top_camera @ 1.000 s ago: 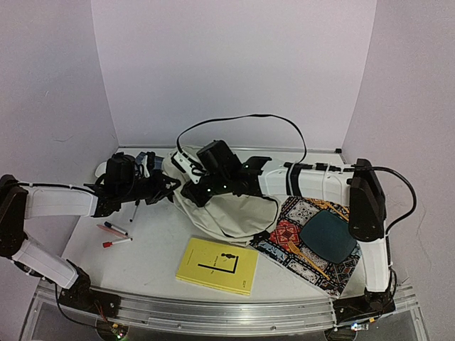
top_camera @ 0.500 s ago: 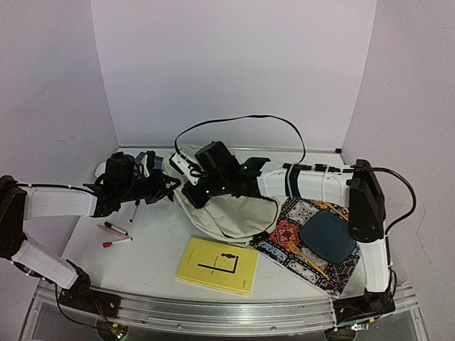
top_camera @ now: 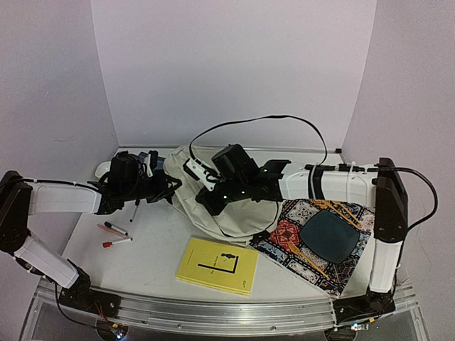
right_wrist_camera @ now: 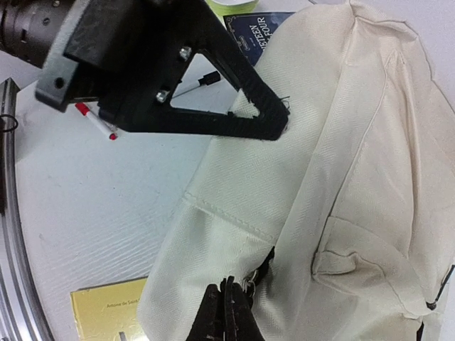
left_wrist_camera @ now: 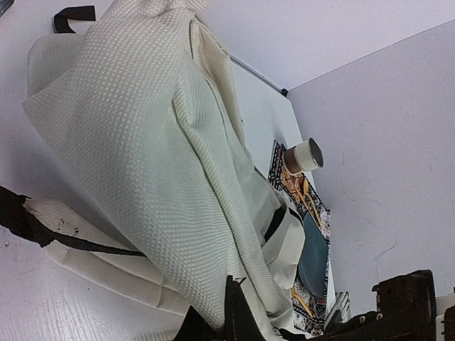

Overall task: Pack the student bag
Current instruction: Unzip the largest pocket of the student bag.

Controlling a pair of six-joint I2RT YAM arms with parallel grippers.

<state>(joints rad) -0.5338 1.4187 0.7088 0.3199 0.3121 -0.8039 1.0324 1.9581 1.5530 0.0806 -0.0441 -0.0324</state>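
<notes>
The student bag [top_camera: 234, 213], cream fabric with black straps, lies on the table between both arms. It fills the left wrist view [left_wrist_camera: 156, 142] and the right wrist view [right_wrist_camera: 341, 163]. My left gripper [top_camera: 169, 186] is shut on a fold of the bag's left edge, with its tips [left_wrist_camera: 232, 288] pinching the fabric. It also shows in the right wrist view [right_wrist_camera: 279, 124]. My right gripper [top_camera: 205, 199] is shut on the bag's cloth [right_wrist_camera: 226, 290] beside a small metal ring [right_wrist_camera: 250, 283] and a black zipper end. The bag's inside is hidden.
A yellow book [top_camera: 217, 265] lies in front of the bag. A patterned placemat [top_camera: 313, 245] at the right holds a dark teal plate [top_camera: 328, 236] and wooden utensils. Pens [top_camera: 114, 236] lie at the left. There is a bowl and a blue book [right_wrist_camera: 257, 34].
My right arm has swung to the right, while the bag body has stayed at about the same place. My left gripper keeps its hold at about the same place.
</notes>
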